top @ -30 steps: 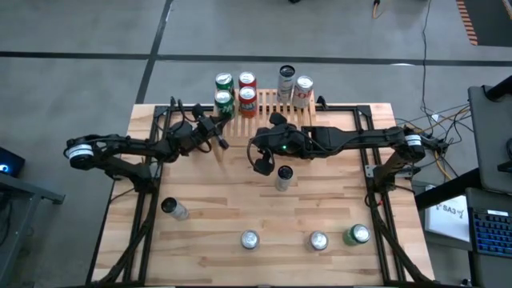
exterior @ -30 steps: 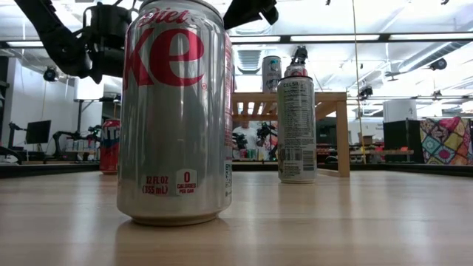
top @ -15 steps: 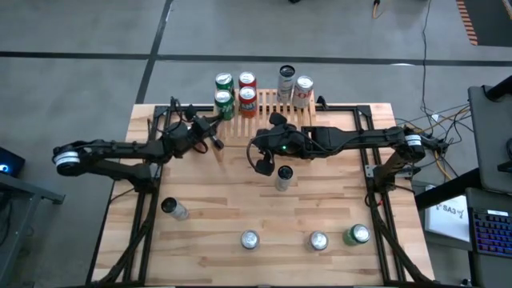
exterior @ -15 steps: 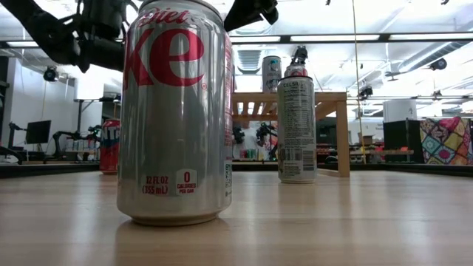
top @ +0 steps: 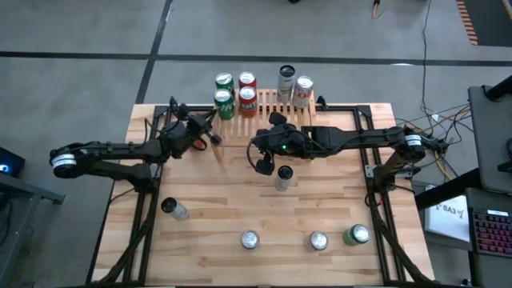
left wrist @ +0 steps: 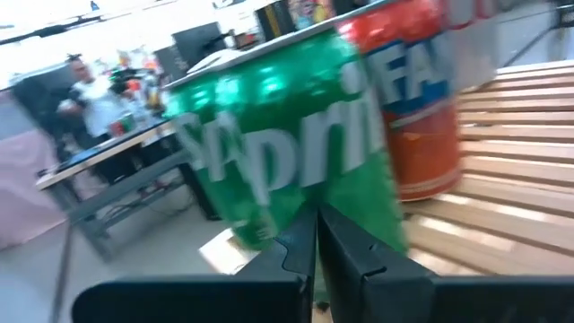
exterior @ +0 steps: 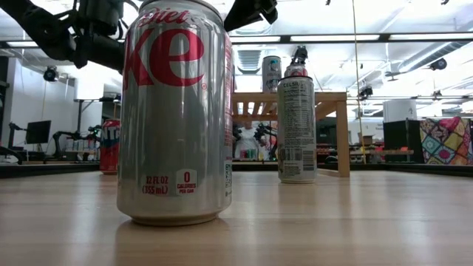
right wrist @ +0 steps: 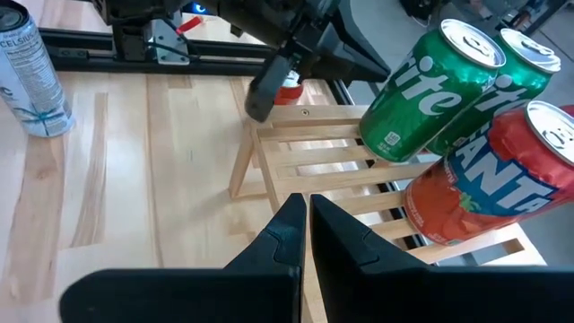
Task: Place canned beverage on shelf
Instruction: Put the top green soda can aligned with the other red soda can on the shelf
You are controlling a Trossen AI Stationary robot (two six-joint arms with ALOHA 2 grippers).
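The shelf (top: pixel 272 102), a low light-wood slatted rack, stands at the table's far edge with several cans on it, among them a green Sprite can (left wrist: pixel 287 152) and a red Fanta can (left wrist: pixel 408 108). My left gripper (top: pixel 214 138) is shut and level just left of the shelf, its tips (left wrist: pixel 316 242) pointing at the Sprite can without touching it. My right gripper (top: pixel 256 150) hovers shut above the middle of the shelf's near edge. A tall silver can (top: pixel 282 178) stands on the table just near of it.
Along the near edge stand two silver cans (top: pixel 250 238) (top: pixel 318 240) and a green can (top: pixel 358 234). A silver can (top: pixel 172 209) with a black top stands at the near left. In the low view a Diet Coke can (exterior: pixel 177 111) fills the foreground. People show in the room beyond.
My left gripper has drawn back from the shelf toward the table's left edge, risen a little and tipped up to level, staying shut. No can has moved.
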